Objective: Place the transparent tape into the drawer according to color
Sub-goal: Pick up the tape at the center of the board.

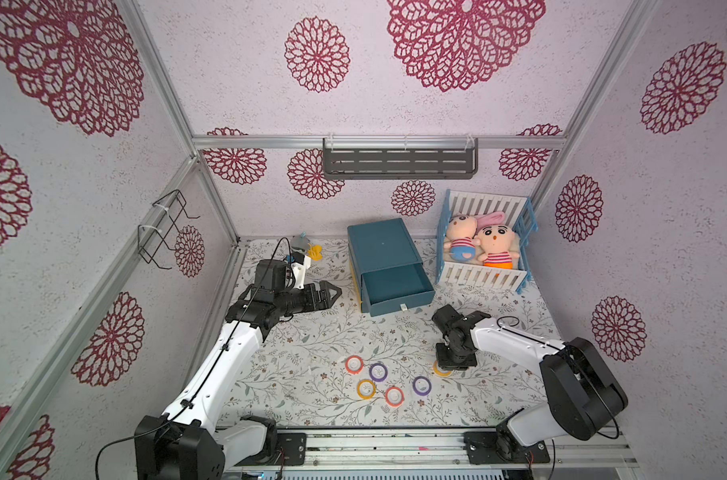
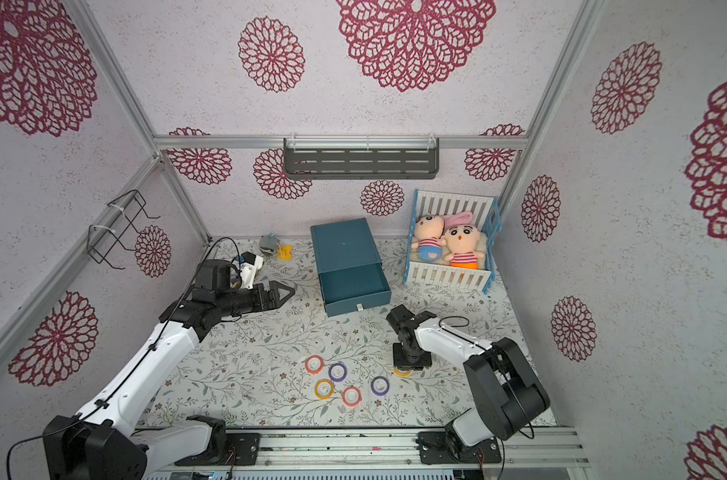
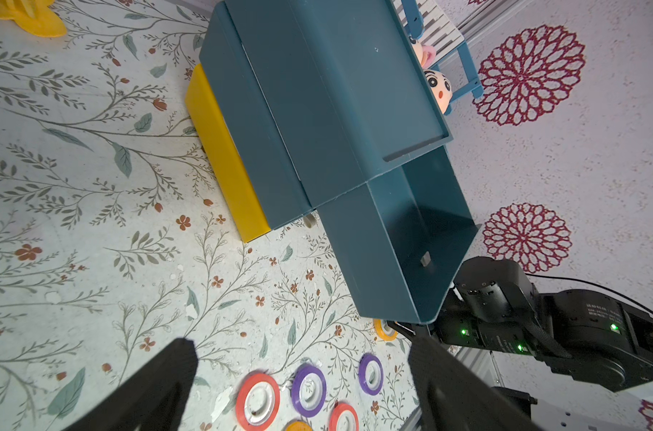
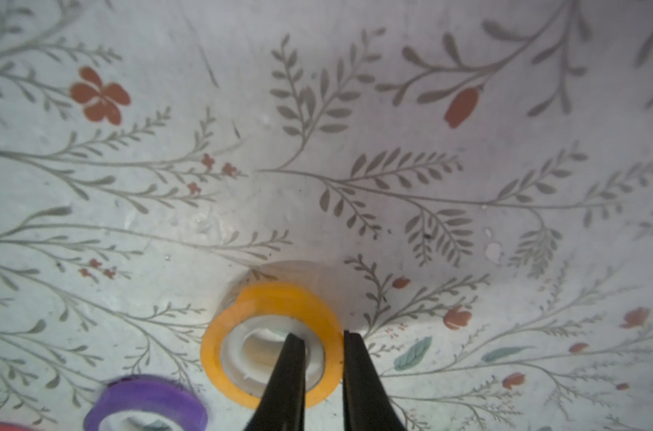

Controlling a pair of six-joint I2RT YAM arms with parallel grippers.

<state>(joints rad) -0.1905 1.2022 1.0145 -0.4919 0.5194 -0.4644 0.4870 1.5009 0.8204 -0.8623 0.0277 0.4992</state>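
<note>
My right gripper [image 4: 319, 336] is shut on a yellow-orange transparent tape ring [image 4: 242, 313], one finger inside its white core and one outside its wall. The ring stays low over the floral tabletop [image 1: 441, 371]. Left of it lie several more rings: red-orange [image 1: 354, 364], purple [image 1: 378, 371], yellow-orange [image 1: 366, 389], red-orange [image 1: 394, 395] and purple [image 1: 421, 385]. The blue drawer unit [image 1: 380, 245] stands at the back with its top drawer [image 1: 395, 286] pulled out and empty. A yellow drawer [image 3: 224, 160] below it is shut. My left gripper [image 1: 336, 291] hovers open beside the unit, holding nothing.
A white and blue crib with two dolls [image 1: 482, 245] stands right of the drawer unit. A yellow keychain toy [image 1: 314, 251] and a grey toy [image 1: 299, 241] lie at the back left. A dark shelf [image 1: 399, 160] and a wire rack [image 1: 166, 228] hang on the walls.
</note>
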